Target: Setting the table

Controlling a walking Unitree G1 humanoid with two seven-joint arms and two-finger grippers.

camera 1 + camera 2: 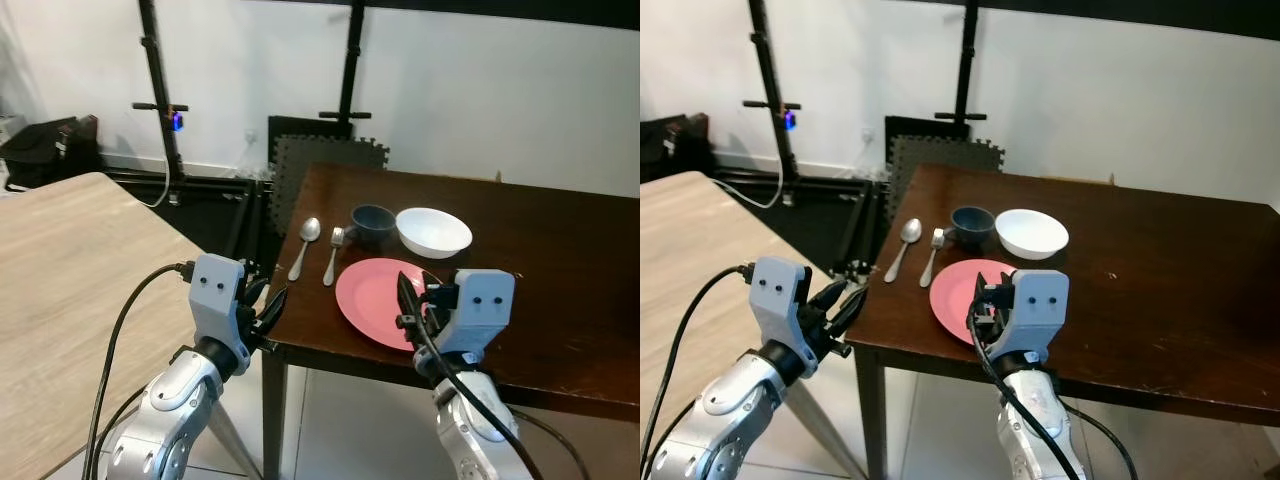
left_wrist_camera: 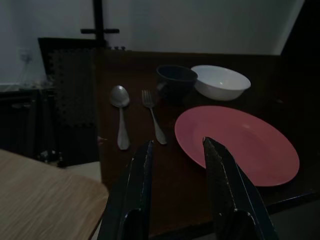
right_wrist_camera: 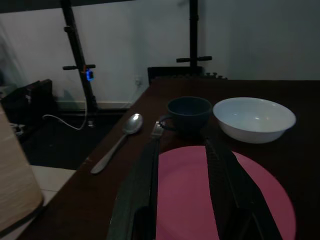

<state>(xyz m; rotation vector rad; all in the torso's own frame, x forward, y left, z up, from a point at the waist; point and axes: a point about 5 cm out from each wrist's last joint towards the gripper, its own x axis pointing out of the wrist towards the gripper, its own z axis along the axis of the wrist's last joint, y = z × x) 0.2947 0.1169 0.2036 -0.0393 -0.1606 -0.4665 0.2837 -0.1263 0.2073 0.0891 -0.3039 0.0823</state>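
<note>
A: What is laid out on the dark wooden table [image 1: 560,270]?

B: A pink plate [image 1: 385,302] near the table's near edge. Just beyond it stand a dark blue cup [image 1: 372,222] and, to the cup's right, a white bowl [image 1: 433,231] — cup and bowl nearly touch. Left of the plate lie a fork [image 1: 332,255] and, further left, a spoon [image 1: 305,245], side by side, handles toward the robot.

A: And the grippers?

B: The right gripper [image 3: 182,172] hovers over the near part of the plate, its 2 black fingers [image 3: 142,185] spread apart with nothing between them. The left gripper [image 1: 262,305] is off the table's near left corner, just beside the edge; its fingers [image 2: 137,185] are parted too and hold nothing.

A: Any writing or brand marks?

B: None that I can read on the dishes, cutlery or grippers.

A: What lies around the table?

B: A light wooden surface [image 1: 70,270] to the left, black stands [image 1: 158,90] against the white wall [image 1: 500,90] — 1 carries a small blue light [image 1: 177,122] — and dark foam mats [image 1: 325,160] leaning behind the table's far left corner.
</note>
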